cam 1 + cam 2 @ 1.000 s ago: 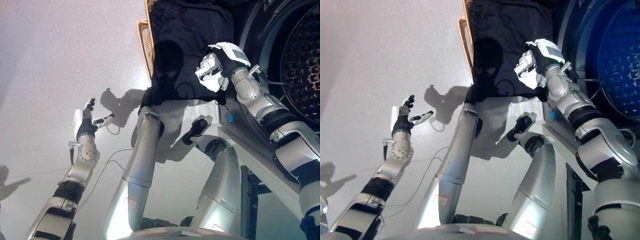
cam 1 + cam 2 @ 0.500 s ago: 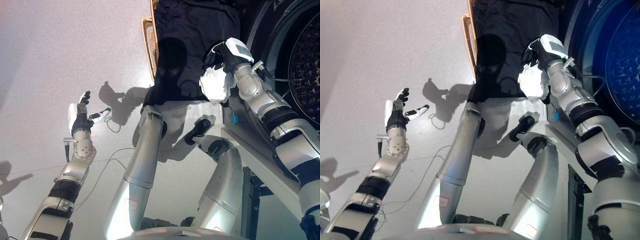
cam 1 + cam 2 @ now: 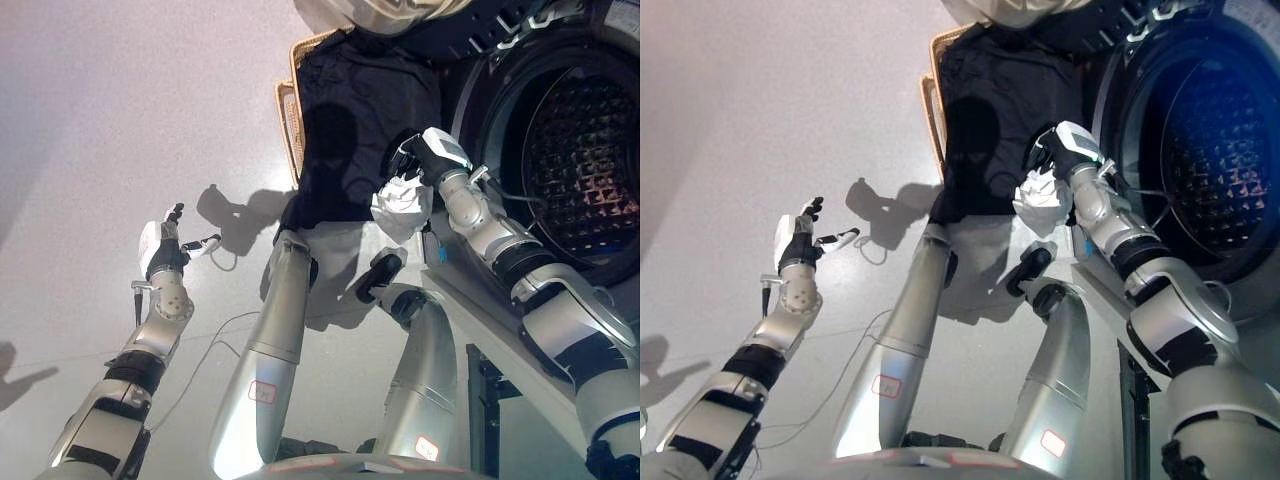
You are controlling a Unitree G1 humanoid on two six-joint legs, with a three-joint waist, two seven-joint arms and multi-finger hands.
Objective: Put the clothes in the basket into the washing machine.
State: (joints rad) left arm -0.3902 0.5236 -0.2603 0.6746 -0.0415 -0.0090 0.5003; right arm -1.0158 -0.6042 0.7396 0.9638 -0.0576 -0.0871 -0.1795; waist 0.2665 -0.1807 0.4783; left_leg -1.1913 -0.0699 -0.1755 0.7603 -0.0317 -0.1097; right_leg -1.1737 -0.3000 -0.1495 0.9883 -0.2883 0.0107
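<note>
Beside the washing machine, everything placed from it:
Floor (image 3: pixel 120 110): pale grey, spreading away to the left of the washing machine.
Washing machine (image 3: pixel 500 50): dark front at the upper right, round door opening facing the scene, perforated metal drum (image 3: pixel 580 170) visible inside.
Black garment (image 3: pixel 350 130): large dark cloth just left of the washing machine opening, draped over the basket and hanging past its near edge.
Basket (image 3: pixel 288 110): woven, tan, just left of the washing machine; only its left rim shows beside the black garment.
Light object (image 3: pixel 1010 10): pale, rounded and shiny, at the top edge, above the black garment and up-left of the washing machine door.
White cloth (image 3: pixel 400 208): small crumpled piece held up in front of the black garment, just left of the washing machine opening.
Right hand (image 3: pixel 420 165): fingers curled around the top of the white cloth, which hangs below it, close to the left edge of the washing machine door.
Left hand (image 3: pixel 168 245): far left of the washing machine, raised over the floor, fingers spread and relaxed, holding nothing.
</note>
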